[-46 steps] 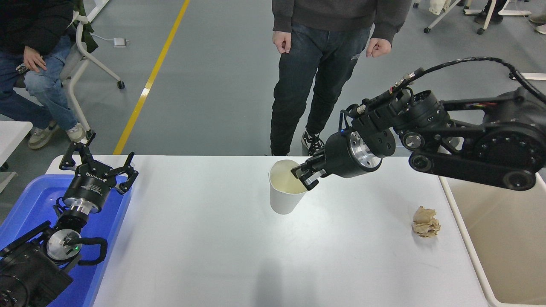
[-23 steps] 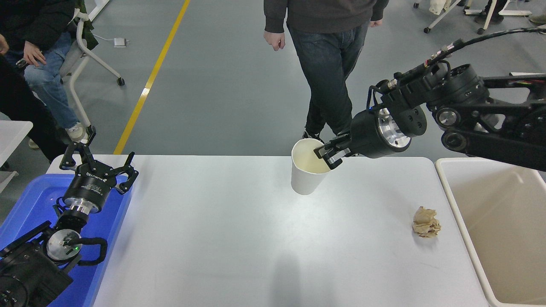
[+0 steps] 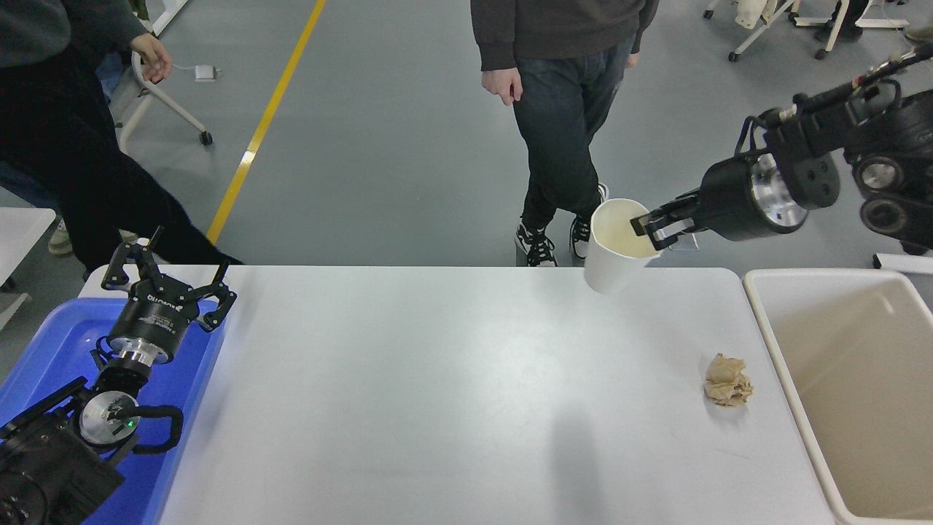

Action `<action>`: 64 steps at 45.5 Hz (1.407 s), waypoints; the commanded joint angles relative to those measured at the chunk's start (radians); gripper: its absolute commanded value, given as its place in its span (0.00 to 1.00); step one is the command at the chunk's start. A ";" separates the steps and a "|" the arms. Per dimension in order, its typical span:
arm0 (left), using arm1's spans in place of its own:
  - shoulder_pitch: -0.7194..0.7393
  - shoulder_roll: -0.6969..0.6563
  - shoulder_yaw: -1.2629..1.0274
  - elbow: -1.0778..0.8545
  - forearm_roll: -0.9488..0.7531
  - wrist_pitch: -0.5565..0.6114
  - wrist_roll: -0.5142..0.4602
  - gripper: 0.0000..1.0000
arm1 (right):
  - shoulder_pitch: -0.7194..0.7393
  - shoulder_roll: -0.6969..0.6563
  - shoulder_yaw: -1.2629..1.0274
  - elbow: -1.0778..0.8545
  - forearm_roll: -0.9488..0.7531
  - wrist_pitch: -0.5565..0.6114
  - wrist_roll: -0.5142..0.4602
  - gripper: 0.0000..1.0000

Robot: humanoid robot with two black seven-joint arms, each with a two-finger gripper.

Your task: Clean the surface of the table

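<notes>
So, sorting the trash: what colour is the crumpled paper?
Light brown crumpled paper, clearest in the head view.

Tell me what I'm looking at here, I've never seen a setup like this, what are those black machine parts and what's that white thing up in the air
This is a robot with two black arms working at a white table surface. The picture comes from a camera high on the robot itself, looking down and forward, so the arms reach away from you.

The right gripper, the clamp at the arm's end, is shut on the rim of a white paper cup, holding it above the table's far edge. The left gripper is open and parked at the lower left, over a blue tub.

A crumpled ball of brown paper lies on the table near a beige bin at the right. People stand on the floor beyond the table; one in dark jeans is nearest.
</notes>
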 commanded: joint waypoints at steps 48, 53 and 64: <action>0.000 -0.002 0.000 0.000 0.000 0.000 0.000 1.00 | -0.653 -0.140 0.003 -0.616 0.506 -0.474 0.011 0.00; 0.000 0.000 0.000 0.000 0.000 0.000 0.000 1.00 | -0.739 -0.054 0.003 -0.714 0.565 -0.527 0.013 0.00; 0.000 0.000 0.000 0.000 0.000 0.000 0.000 1.00 | -0.904 0.150 0.046 -0.981 0.674 -0.542 0.027 0.00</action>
